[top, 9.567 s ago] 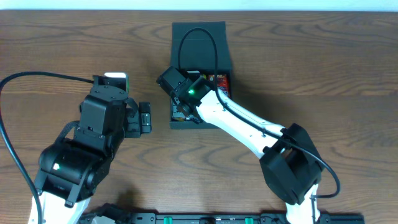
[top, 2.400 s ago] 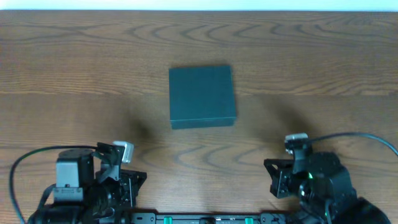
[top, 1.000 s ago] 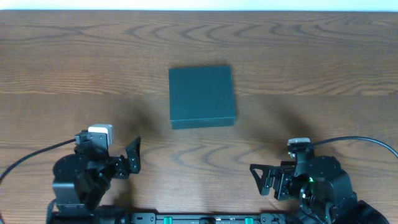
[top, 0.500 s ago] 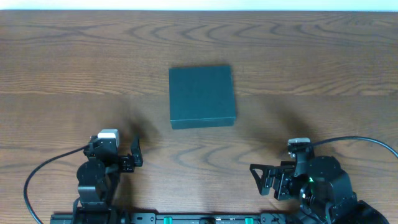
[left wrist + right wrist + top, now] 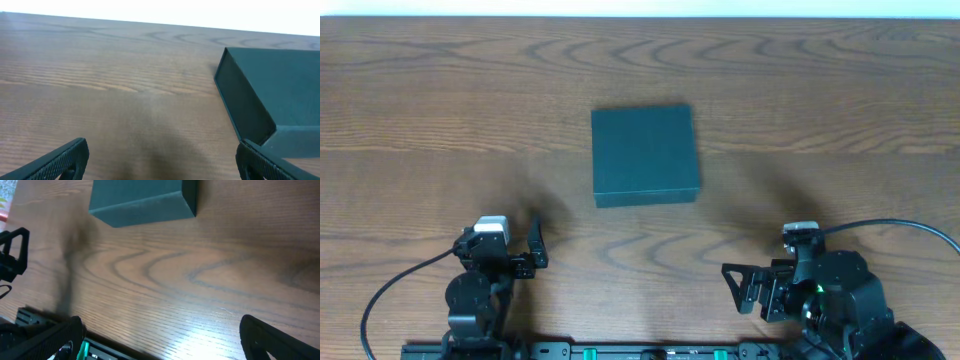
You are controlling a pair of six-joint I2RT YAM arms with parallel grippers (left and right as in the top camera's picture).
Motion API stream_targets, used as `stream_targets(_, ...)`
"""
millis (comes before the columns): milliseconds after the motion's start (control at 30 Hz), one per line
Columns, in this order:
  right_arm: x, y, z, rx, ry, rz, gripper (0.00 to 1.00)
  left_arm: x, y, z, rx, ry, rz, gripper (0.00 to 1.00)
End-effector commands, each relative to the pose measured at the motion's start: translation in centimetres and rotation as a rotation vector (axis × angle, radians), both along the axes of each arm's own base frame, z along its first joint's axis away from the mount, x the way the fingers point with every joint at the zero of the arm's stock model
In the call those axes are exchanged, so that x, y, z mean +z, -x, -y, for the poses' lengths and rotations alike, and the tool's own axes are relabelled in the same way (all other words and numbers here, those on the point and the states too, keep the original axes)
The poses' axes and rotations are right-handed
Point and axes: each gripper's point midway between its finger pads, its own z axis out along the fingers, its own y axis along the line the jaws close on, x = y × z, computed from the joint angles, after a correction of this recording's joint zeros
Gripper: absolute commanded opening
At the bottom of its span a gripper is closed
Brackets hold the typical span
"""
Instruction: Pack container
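The container [image 5: 645, 155], a dark green square box, lies on the wooden table with its lid shut. It also shows at the right of the left wrist view [image 5: 280, 100] and at the top of the right wrist view [image 5: 140, 195]. My left gripper [image 5: 532, 245] is open and empty, low at the front left, well short of the box. Its fingertips [image 5: 65, 157] stand wide apart over bare wood. My right gripper [image 5: 732, 290] is open and empty at the front right, also apart from the box, with its fingertips [image 5: 280, 337] spread wide.
A black rail with green parts [image 5: 640, 352] runs along the table's front edge, just behind both arms. Cables loop from each arm at the front corners. The left arm's gripper [image 5: 12, 250] shows at the left edge of the right wrist view.
Earlier the box stood open with my right gripper inside it. Now the lid is shut and both arms are drawn back to the front edge. The left arm has turned and settled in the last second.
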Motion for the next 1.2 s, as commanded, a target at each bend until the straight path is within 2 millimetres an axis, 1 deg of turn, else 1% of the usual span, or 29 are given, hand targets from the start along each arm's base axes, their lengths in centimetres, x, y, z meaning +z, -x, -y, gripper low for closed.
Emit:
stream_targets(0, 0.0, 0.2, -0.2, 0.011, -0.008, -0.004, 0.99, -1.0, 0.0, -0.2, 0.007, -0.015, -0.015, 0.95)
stream_targets(867, 0.0, 0.3, -0.2, 0.011, -0.007, -0.006, 0.99, -1.0, 0.0, -0.2, 0.007, -0.016, -0.016, 0.95)
stream_targets(1033, -0.2, -0.8, 1.4, 0.013, 0.128, 0.087, 0.99, -1.0, 0.0, -0.2, 0.007, -0.016, -0.016, 0.95)
stream_targets(1167, -0.1, -2.3, 1.8, 0.078, 0.229, 0.262, 0.99, -1.0, 0.0, -0.2, 0.007, -0.016, -0.016, 0.95)
